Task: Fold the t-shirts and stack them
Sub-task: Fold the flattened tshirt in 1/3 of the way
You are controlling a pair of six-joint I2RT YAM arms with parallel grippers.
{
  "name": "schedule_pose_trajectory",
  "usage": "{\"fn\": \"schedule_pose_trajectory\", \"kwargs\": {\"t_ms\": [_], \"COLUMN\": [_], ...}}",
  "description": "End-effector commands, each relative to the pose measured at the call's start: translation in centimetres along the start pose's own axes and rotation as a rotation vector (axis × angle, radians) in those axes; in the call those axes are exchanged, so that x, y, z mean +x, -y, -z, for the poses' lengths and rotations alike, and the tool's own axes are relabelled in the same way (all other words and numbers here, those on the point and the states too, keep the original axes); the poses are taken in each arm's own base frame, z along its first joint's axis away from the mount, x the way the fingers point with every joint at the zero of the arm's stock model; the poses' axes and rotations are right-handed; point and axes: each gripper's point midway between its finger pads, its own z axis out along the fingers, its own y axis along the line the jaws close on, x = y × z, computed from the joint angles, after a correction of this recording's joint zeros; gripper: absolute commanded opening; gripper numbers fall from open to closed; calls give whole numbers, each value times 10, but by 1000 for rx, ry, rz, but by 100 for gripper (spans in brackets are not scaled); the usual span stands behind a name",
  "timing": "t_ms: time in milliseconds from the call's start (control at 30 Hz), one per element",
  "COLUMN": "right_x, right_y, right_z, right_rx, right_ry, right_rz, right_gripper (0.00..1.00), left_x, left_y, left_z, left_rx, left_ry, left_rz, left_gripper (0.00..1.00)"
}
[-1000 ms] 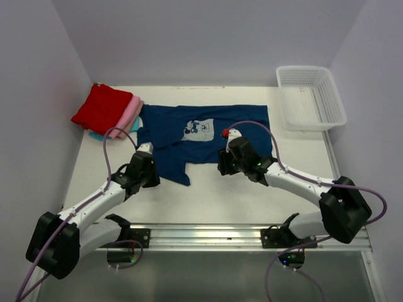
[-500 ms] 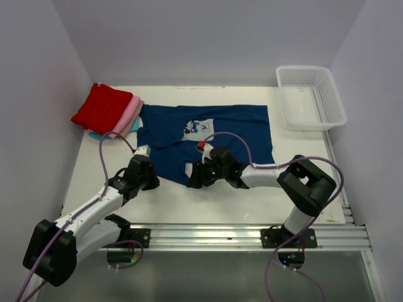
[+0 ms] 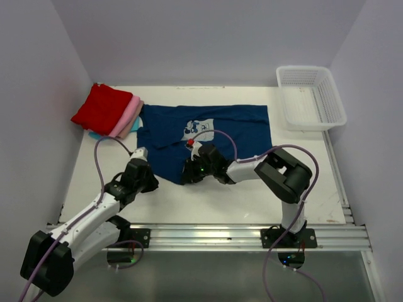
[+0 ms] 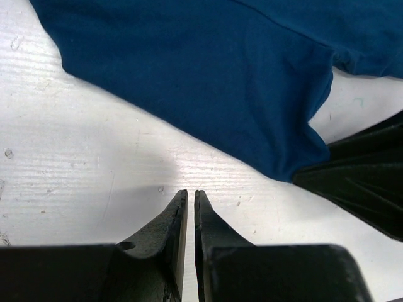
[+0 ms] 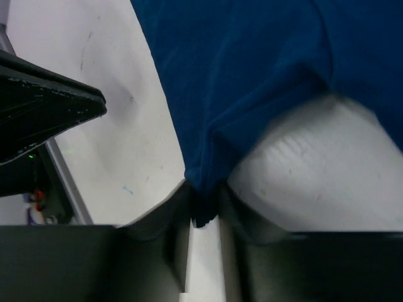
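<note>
Arm links (image 3: 88, 214): cased in white, jointed in black.
Cables (image 3: 96, 160): sheathed in purple.
Fingers (image 4: 170, 226): moulded black, tapered.
Wrist marker (image 3: 189, 142): coloured red.

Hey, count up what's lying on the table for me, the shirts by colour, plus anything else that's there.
Navy blue cloth t-shirt, spread out: 1
Red folded cloth t-shirt: 1
Pink folded cloth t-shirt: 1
Dusty-rose folded cloth t-shirt: 1
Teal folded cloth t-shirt: 1
White plastic mesh basket: 1
Total: 6
</note>
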Motion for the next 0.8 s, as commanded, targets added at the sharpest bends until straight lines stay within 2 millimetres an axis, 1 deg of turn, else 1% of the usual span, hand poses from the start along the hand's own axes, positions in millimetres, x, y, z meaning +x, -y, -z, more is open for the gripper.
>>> {"fn": "schedule_pose_trajectory", "kwargs": {"t_ms": [0, 67, 100, 167, 200, 267, 333, 400, 433, 500, 533, 567, 600, 633, 700, 733, 767], "right_x": [-25, -36, -40, -47, -57, -65, -79, -85, -91, -94, -98, -98, -99, -105, -105, -112, -111], "right_y": [-19, -30, -35, -47, -60, -74, -92, -99, -105, -109, -111, -111, -112, -117, -115, -120, -116], "right_z": [-15, -16, -14, -6, 3, 14, 28, 34, 39, 39, 38, 36, 34, 34, 27, 26, 22], "right_rx": [-56, -82, -95, -131, -157, -188, -221, -234, -243, -251, -254, -255, -260, -269, -274, -282, -276], "right_ry": [39, 49, 55, 65, 89, 108, 140, 154, 169, 169, 176, 170, 165, 174, 158, 166, 157], "right_rz": [67, 88, 94, 110, 126, 140, 162, 171, 180, 183, 190, 189, 190, 195, 193, 199, 194], "right_gripper": [10, 1, 0, 0, 0, 0, 0, 0, 0, 0, 0, 0, 0, 0, 0, 0, 0], "left_x": [1, 1, 0, 4, 6, 8, 14, 25, 28, 41, 42, 45, 45, 45, 44, 42, 45], "left_y": [3, 3, 4, 5, 4, 7, 8, 9, 8, 7, 11, 10, 11, 12, 13, 14, 12], "left_z": [1, 2, 2, 2, 2, 0, -2, -7, -10, -16, -18, -20, -21, -22, -24, -25, -26], "left_rx": [16, 18, 23, 35, 35, 61, 74, 102, 100, 124, 150, 143, 144, 148, 145, 148, 139], "left_ry": [13, 11, 13, 5, 3, 2, -17, -44, -47, -75, -72, -83, -82, -83, -80, -73, -81], "left_rz": [22, 23, 24, 25, 28, 32, 39, 47, 52, 65, 58, 69, 70, 69, 75, 78, 82], "left_gripper": [12, 11, 11, 10, 10, 9, 8, 8, 7, 7, 6, 6, 6, 6, 6, 8, 10]}}
